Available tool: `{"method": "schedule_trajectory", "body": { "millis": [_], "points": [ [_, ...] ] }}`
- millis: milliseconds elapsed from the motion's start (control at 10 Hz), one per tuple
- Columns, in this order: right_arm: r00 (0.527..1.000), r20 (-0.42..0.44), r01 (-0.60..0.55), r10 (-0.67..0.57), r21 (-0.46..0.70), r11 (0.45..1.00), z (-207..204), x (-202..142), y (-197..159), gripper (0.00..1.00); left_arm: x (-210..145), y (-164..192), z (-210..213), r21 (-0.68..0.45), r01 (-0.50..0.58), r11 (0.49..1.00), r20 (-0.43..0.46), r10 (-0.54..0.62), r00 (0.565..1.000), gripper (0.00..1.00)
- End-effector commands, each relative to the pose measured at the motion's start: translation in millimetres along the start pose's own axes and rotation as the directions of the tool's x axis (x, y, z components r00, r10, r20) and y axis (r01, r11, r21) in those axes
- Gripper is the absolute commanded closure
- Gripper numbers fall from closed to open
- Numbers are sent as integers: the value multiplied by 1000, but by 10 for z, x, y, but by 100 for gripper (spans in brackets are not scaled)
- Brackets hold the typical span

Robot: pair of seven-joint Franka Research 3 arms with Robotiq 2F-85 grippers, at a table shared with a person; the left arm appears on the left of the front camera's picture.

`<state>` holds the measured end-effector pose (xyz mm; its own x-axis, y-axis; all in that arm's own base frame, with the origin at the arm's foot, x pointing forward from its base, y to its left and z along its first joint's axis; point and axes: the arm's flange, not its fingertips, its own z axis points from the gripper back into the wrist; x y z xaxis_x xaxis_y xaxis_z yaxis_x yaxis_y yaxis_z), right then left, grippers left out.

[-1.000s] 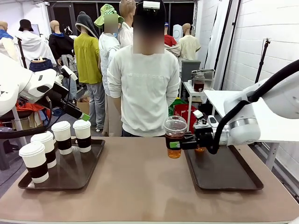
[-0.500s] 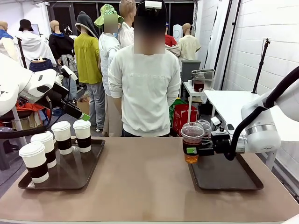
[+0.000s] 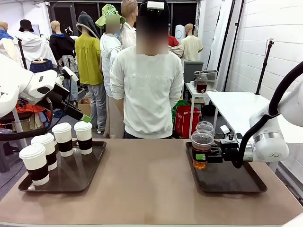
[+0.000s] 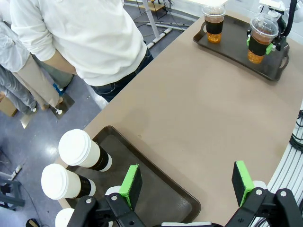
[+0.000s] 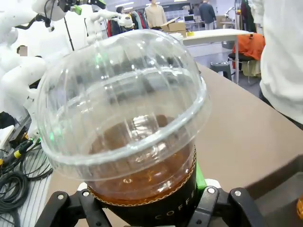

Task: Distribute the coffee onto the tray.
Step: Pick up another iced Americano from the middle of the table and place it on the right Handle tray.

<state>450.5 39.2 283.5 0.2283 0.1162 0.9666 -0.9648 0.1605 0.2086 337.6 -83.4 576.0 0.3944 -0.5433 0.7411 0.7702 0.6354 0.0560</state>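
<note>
Right hand (image 3: 211,155) gripping dome-lidded iced coffee cup (image 3: 201,149) by its sleeve, hovering over right tray (image 3: 227,182), centre-right of frame | left hand (image 4: 187,187) gaping empty above left tray (image 4: 156,189) | advice: lowering level, releasing once seated beside second cup (image 3: 205,126).

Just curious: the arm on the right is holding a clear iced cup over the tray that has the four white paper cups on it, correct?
Not quite. The front view shows the right tool holding the clear cup over the right tray; the paper cups stand on the left tray.
</note>
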Motion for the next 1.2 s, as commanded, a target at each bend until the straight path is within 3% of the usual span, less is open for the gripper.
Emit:
{"method": "schedule_trajectory", "body": {
  "millis": [0,400,1100],
  "points": [
    [999,36,-12,12,16,1000,119,-45,-118,25,-13,5,3,-9,-4,1000,6,4,1000,0],
    [1000,30,3,-2,-25,1000,323,-230,-229,25,-13,5,3,-9,-4,1000,6,4,1000,0],
    [1000,18,15,-14,-76,997,311,-519,-352,25,-13,5,3,-9,-4,1000,6,4,1000,0]
  ]
}}
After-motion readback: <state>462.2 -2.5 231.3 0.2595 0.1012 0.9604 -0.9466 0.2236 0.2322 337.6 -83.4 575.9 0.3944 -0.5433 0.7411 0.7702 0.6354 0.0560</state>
